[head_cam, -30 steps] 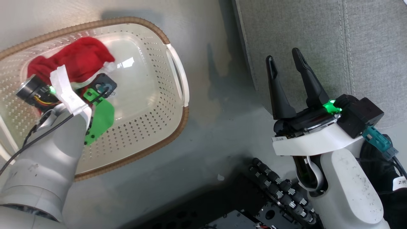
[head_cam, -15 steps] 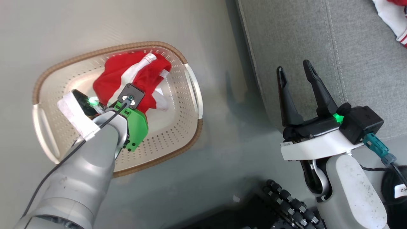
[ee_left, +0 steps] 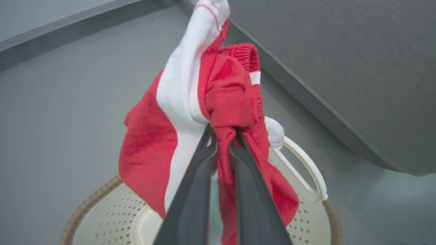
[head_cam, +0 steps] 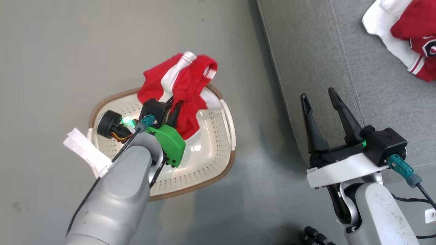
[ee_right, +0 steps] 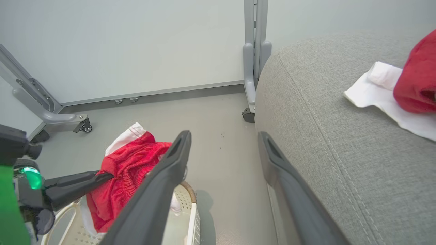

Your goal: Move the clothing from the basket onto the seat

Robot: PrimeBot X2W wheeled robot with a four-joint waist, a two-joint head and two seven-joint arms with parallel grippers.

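Floor (head_cam: 51, 51): smooth grey, filling the left half of the head view
Wall (ee_right: 136, 41): pale and plain, across the top of the right wrist view
Skirting (ee_right: 153, 96): darker strip where Wall meets Floor
Upright post (ee_right: 254, 51): grey metal, top centre, black caster (ee_right: 248, 115) at its foot
Slanted leg (ee_right: 37, 102): grey metal, left edge, small wheel (ee_right: 84, 127) at its end

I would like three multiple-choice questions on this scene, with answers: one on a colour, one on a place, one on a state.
1. What colour is the basket rim?
A. blue
B. brown
C. black
2. Where is the loose garment?
A. in the basket
B. on the floor
C. on the seat
3. What is the state of the left hand?
A. open, empty
B. shut on the basket handle
C. shut on the lifted garment

Answers:
1 B: the woven edge looks brown.
2 C: it lies on the grey cushion.
3 C: the fingers pinch red fabric above the basket.
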